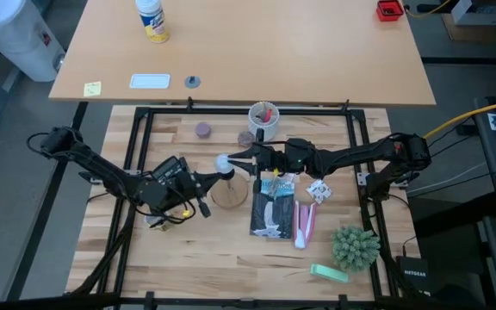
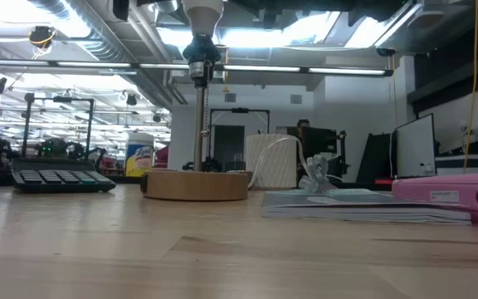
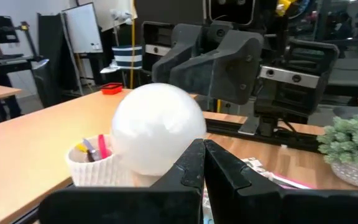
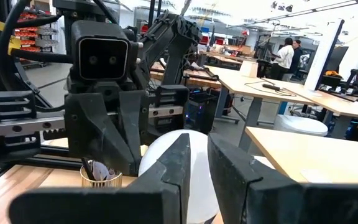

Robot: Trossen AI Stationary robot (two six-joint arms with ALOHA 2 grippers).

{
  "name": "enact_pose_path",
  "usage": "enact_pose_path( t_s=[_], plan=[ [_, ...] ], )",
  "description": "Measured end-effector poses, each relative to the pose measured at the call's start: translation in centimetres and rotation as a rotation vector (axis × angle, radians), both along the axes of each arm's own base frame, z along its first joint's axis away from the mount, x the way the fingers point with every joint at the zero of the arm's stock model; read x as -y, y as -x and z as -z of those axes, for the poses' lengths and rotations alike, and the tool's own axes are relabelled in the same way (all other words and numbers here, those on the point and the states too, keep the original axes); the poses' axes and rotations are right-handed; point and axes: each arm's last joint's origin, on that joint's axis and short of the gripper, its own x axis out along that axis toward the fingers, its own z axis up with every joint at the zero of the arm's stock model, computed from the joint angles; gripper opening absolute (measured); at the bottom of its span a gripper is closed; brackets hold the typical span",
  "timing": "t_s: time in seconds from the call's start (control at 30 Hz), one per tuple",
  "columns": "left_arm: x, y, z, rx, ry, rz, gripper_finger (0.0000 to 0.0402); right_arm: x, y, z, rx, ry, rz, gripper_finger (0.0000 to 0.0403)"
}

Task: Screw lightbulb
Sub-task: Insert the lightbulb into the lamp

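Both arms meet over the middle of the table, right above the round wooden stand. The lightbulb sits on top of the black socket post, its silvery base at the post's upper end in the low view and the white glass running out of the top of that picture. The left gripper reaches in from the left, fingers drawn together, tips nearly touching just under the bulb's round glass in its own wrist view; whether they pinch the socket or the bulb's neck I cannot tell. The right gripper comes in from the right at bulb height, its two fingers slightly apart with the white glass showing between and behind them; contact with the glass is unclear. Just beyond the bulb stands a white cup with red items inside. Beside the stand lie a dark flat booklet, a pink case and a small green plant
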Motion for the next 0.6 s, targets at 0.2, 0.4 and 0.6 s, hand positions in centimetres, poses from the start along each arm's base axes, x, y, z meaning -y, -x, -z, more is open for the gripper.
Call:
enact_pose_path(
  t_s=[0.2, 0.4, 0.6],
  plan=[
    [0.29, 0.38, -0.01, -0.012, -0.018, -0.084, 0.0001, -0.07, 0.0, 0.1, -0.007, 0.001, -0.019, 0.0062],
    [0.27, 0.59, -0.05, -0.013, -0.018, -0.162, 0.0001, -0.09, 0.0, 0.16, -0.012, 0.001, -0.026, 0.0062],
    [0.2, 0.6, -0.04, -0.02, -0.028, -0.177, 0.0001, -0.16, -0.01, 0.25, -0.023, 0.002, -0.048, 0.0062]
  ],
)
